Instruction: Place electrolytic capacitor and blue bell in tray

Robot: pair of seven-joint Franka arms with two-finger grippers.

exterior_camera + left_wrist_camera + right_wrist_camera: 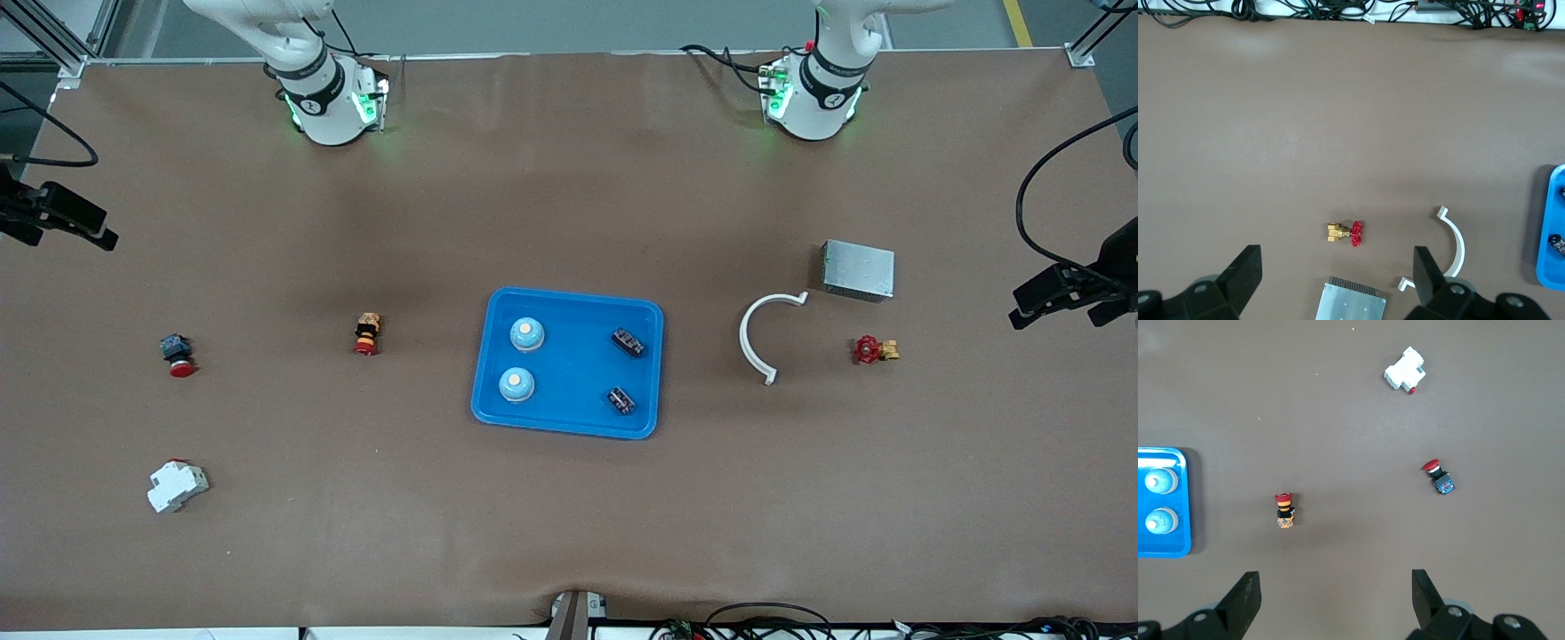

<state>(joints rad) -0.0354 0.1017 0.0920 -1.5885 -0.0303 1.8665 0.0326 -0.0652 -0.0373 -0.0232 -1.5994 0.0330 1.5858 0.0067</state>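
The bright-blue tray (573,360) lies mid-table. In it sit two blue bells (526,334) (516,384) toward the right arm's end and two dark electrolytic capacitors (628,341) (620,400) toward the left arm's end. Both arms wait high near their bases, and their hands are at the edges of the front view. My left gripper (1336,260) is open and empty, over the metal box and the red valve; the tray's edge (1553,267) and one capacitor (1557,243) show at that view's side. My right gripper (1335,580) is open and empty over bare table; the tray (1179,500) with both bells (1160,480) shows in its view.
Toward the left arm's end: a white curved piece (757,363), a metal box (857,269), a red-handled brass valve (876,349). Toward the right arm's end: an orange-bodied red button (366,333), a dark-bodied red button (178,354), a white breaker (176,485).
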